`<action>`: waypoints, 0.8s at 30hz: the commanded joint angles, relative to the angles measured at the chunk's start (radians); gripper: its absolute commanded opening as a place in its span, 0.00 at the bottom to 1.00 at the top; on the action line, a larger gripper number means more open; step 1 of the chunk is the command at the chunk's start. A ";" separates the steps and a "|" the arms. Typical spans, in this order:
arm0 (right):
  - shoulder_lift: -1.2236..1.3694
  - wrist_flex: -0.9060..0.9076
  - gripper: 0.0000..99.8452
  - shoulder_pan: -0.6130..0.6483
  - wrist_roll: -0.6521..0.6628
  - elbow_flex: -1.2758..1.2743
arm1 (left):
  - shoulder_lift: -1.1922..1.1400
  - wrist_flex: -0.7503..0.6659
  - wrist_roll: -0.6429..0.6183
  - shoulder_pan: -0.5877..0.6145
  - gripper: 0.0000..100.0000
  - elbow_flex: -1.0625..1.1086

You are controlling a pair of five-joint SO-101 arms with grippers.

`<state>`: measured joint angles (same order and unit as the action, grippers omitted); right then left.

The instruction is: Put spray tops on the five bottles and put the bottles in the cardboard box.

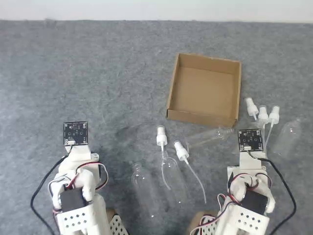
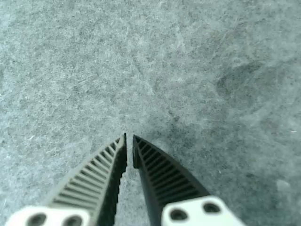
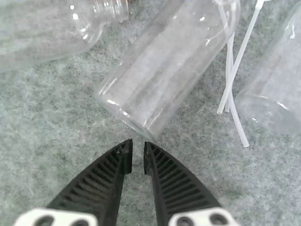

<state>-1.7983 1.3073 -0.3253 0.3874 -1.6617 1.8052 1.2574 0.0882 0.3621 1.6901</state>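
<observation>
Clear bottles and loose spray tops lie on the grey carpet (image 1: 98, 73) around the open cardboard box (image 1: 200, 117); both grippers hold nothing.

One bottle (image 1: 210, 136) lies just in front of the box, long axis across the table, neck toward the right arm. A near bottle (image 1: 144, 188) lies between the arms, neck pointing toward the box; the faint bottle (image 1: 175, 181) beside it is hard to outline. Two spray tops (image 1: 162, 136) lie heads toward the box, dip tubes trailing toward the arms; three more spray tops (image 1: 263, 115) cluster right of the box, beside a far-right bottle (image 1: 288, 137). In the right wrist view a fifth bottle (image 3: 164, 66) points its flat base at the right gripper (image 3: 137, 144), its neck end cut off. That gripper's jaws are drawn nearly together. The left gripper (image 2: 129, 137) has jaws almost touching over bare carpet.
</observation>
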 commanded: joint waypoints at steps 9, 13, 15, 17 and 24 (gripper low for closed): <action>-0.016 0.005 0.01 -0.005 0.003 -0.021 | 0.015 0.005 0.005 0.000 0.01 -0.005; -0.016 -0.025 0.01 -0.004 0.008 -0.021 | 0.015 0.005 0.005 -0.054 0.01 -0.005; -0.018 -0.045 0.01 -0.004 0.006 -0.021 | 0.015 0.005 0.005 -0.097 0.01 -0.005; -0.018 -0.102 0.01 -0.004 0.005 -0.021 | 0.015 0.005 0.005 -0.104 0.01 -0.005; -0.018 -0.283 0.01 -0.007 0.002 0.046 | 0.015 0.005 0.008 -0.098 0.01 -0.005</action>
<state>-1.7983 1.0894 -0.3253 0.3874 -1.6602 1.8052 1.2574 0.0882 0.2639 1.6901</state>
